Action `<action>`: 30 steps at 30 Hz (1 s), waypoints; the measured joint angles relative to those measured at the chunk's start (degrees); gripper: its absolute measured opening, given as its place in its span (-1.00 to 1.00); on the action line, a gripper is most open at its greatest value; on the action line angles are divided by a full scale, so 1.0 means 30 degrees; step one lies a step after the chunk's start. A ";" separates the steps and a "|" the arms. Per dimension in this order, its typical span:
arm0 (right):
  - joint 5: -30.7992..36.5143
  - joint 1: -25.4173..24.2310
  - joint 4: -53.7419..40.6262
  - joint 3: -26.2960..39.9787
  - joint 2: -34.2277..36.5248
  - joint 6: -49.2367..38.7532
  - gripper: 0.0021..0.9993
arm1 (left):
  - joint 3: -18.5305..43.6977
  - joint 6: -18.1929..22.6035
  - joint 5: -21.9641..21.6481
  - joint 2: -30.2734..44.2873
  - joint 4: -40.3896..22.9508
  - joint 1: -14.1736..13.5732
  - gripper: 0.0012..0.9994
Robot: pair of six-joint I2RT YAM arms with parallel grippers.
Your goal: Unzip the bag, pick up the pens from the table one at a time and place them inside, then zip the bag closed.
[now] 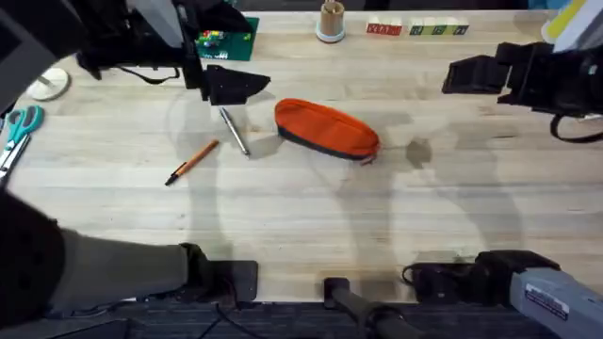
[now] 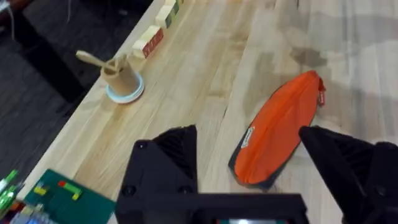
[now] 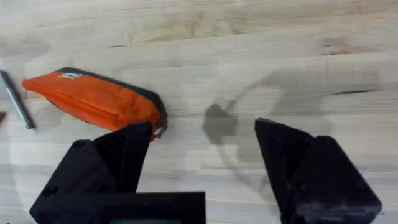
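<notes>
Pale plank table (image 1: pixel 311 217) stretches wide under my overhead camera, and most of its near half is bare wood, so I have open room toward the arm bases. The bag (image 1: pixel 327 128) lies on its side near the middle, orange with the dark strip along its lower edge, and its zipper looks closed. Just to its left I see the grey pen (image 1: pixel 234 130), slanted, apart from the bag, and farther left the orange pen (image 1: pixel 192 162) lies slanted too, well clear of the grey one.

My left gripper (image 1: pixel 236 87) hangs over the far part of the table, a little left of centre, just beyond the grey pen's upper end. From the left wrist camera its fingers (image 2: pixel 165 163) stand spread, with the bag (image 2: pixel 280 132) ahead and nothing between them. My right gripper (image 1: pixel 462 75) sits well apart to the right of the bag; its fingers (image 3: pixel 112 165) are spread and empty, the bag (image 3: pixel 93 99) ahead of the left one.

Along the far edge stand a green baseplate (image 1: pixel 229 41), a wooden cup (image 1: pixel 331 23) and a row of blocks (image 1: pixel 417 29). Scissors (image 1: pixel 19 127) lie at the left edge.
</notes>
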 joint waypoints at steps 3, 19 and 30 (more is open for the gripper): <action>0.0000 0.0000 0.0000 0.0000 0.0000 0.0000 1.00 | 0.0000 0.0330 0.0663 0.0719 0.0406 -0.0022 0.98; 0.0000 0.0000 0.0000 0.0000 0.0000 0.0000 1.00 | 0.0066 0.0653 0.2759 0.4117 0.0835 -0.0158 0.98; 0.0000 0.0000 0.0000 0.0000 0.0000 0.0000 1.00 | 0.0073 0.1338 0.2731 0.5900 0.0250 -0.1362 0.98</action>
